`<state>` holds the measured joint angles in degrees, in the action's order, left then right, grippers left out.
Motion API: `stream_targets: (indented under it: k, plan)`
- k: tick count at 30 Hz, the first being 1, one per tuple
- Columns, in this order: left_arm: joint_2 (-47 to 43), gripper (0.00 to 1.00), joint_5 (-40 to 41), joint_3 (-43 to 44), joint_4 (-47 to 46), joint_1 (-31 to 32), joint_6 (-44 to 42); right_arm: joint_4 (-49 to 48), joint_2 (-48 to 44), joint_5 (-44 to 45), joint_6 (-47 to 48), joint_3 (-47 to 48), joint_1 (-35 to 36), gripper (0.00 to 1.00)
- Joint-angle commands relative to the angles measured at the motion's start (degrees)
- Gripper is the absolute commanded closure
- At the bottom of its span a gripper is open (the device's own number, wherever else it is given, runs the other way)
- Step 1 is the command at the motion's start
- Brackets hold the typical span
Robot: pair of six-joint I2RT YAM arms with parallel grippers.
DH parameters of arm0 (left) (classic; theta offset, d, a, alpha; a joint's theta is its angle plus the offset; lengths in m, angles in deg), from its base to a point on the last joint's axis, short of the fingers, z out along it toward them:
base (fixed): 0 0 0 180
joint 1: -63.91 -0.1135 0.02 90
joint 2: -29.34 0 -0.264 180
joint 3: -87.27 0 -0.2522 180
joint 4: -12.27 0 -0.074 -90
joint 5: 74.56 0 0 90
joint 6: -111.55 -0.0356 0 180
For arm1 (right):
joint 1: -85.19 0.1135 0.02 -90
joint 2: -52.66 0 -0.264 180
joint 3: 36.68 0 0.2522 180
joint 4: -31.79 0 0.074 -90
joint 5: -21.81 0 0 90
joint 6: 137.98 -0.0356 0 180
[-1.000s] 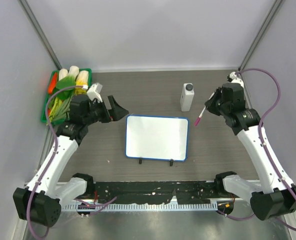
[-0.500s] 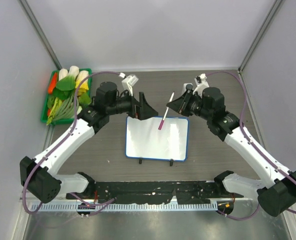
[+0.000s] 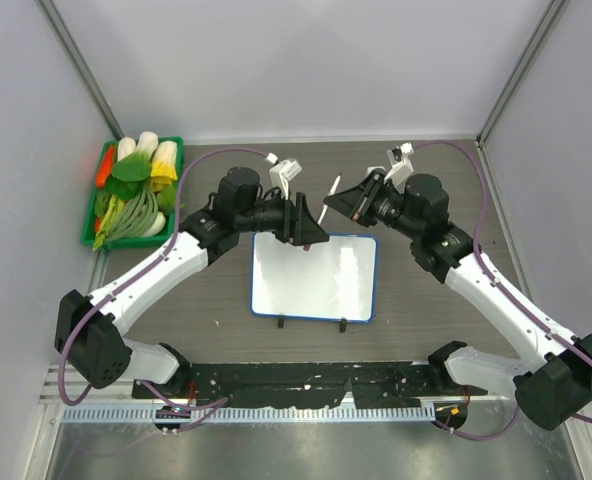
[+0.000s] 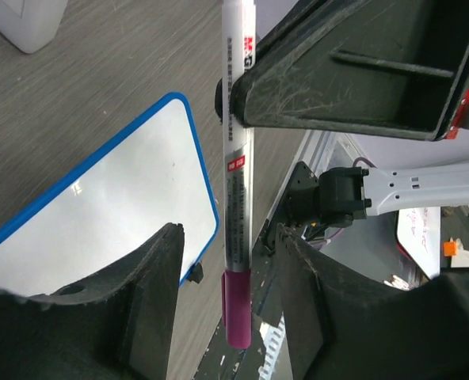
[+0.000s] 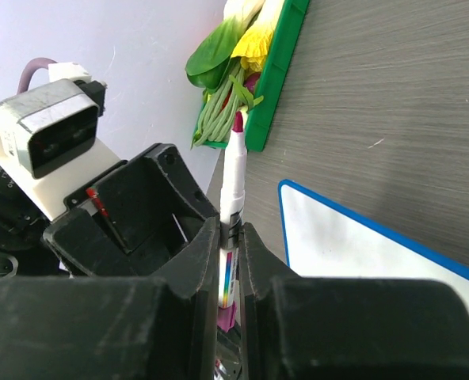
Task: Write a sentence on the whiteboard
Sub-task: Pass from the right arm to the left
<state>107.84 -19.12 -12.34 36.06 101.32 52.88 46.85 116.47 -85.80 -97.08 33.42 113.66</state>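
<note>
- Nearest me, on the near side of the whiteboard, a black rail runs along the table edge, with the 2 arm bases at its ends.
- The whiteboard lies flat on the dark wood-grain table, about midway between the 2 bases. Its 2 black clip feet sit on its near edge.
- It has a thin blue rim and rounded corners, and its face is plain white with a streak of glare.
- The left arm reaches in from the whiteboard's left and the right arm from its right. Both claws meet above its far edge.
- The left gripper hangs over the far edge with its claw apart, 1 finger on each side of the marker.
- From its wrist view there is a gap between the marker and each finger, so I see no contact there.
- The marker has a white barrel and a magenta cap. It is tilted above the whiteboard's far edge, and the capped end sits between the left fingers.
- The right gripper is just beyond the far edge, toward the whiteboard's right half. Its 2 fingers are clamped together on the marker's barrel.
- Farthest off, well beyond the whiteboard's far-left corner, a green tray sits by the wall, heaped with vegetables.
</note>
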Motion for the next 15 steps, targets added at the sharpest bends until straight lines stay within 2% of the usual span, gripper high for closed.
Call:
stream_targets:
  k: [1,4,9,12,15]
  plan:
    - [-0.5,0.51,-0.2,2.8,-4.6,0.0,0.2,-3.5,0.1,-0.9,-0.8,-0.2,0.4,0.99]
    - [-0.2,0.72,0.7,2.9,-4.5,0.0,-0.1,-3.7,0.2,-1.6,-0.6,-0.2,0.4,0.99]
    - [1.0,1.00,1.3,3.5,-3.8,0.0,-0.9,-3.8,0.3,-2.7,0.2,0.0,0.4,0.98]
    - [0.5,1.00,3.3,4.0,-1.1,0.1,-2.8,-2.0,0.1,-3.1,4.5,0.4,0.4,0.93]
    - [-1.0,1.00,6.2,4.9,3.7,-0.1,-5.8,2.2,-1.1,-2.1,10.1,0.8,0.4,0.83]
